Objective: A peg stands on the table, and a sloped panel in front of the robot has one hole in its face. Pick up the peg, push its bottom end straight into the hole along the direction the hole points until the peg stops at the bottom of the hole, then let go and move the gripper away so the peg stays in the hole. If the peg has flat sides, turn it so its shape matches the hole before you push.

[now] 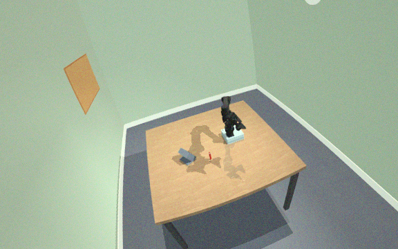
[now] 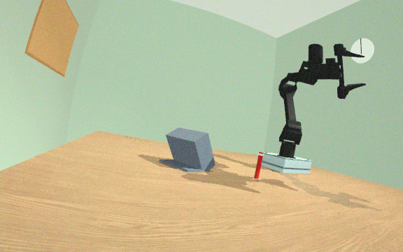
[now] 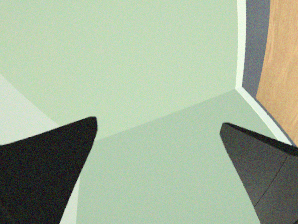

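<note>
At the far left, an orange board hung on the green wall, well above everything else. Below it the wooden tabletop spread across the exterior view. Left of centre on it sat the grey-blue sloped panel, leaning on its base; the hole in its face could not be made out in any view. To the right of the panel, apart from it, the red peg stood on the tabletop with its long axis close to vertical, tipped only slightly in the exterior view, its paler top end pointing up and its bottom end resting on the wood. Seen from the top camera the peg stood between the panel and the robot's pale base block, nearer the panel. In the exterior view the base block lay just beside the peg on its right, and the black arm rose from it, bending over to the right high above the tabletop. There the fingers pointed sideways to the right, towards a round wall clock, spread wide with nothing between them. The wrist view showed the two dark fingertips far apart against green wall, with a strip of floor and tabletop at the right edge.
</note>
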You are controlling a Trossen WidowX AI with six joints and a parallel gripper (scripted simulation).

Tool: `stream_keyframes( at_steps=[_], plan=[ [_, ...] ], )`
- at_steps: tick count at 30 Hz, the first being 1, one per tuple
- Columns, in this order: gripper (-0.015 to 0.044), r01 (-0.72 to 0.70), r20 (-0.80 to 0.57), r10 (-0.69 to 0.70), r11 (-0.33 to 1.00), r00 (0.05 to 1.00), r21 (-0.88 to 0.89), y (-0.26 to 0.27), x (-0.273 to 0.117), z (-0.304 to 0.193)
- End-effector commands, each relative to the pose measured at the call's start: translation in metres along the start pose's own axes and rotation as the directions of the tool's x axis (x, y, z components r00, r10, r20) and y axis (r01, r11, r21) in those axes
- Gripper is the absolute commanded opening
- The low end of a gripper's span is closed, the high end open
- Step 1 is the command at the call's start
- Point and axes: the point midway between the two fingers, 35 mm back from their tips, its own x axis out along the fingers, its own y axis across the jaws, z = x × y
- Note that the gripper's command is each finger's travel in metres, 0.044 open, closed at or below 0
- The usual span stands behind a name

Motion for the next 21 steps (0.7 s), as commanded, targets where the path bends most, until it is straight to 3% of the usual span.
stream_keyframes(
  at_steps=[1,11,21],
  plan=[
    [0.044,0.015,0.104,-0.019,0.999,0.994,0.044,0.0,0.001,0.028],
    [0.044,0.052,0.394,-0.133,0.976,0.909,0.21,-0.018,-0.016,0.11],
    [0.044,0.057,0.609,-0.297,0.923,0.736,0.381,-0.047,-0.055,0.18]
  ],
)
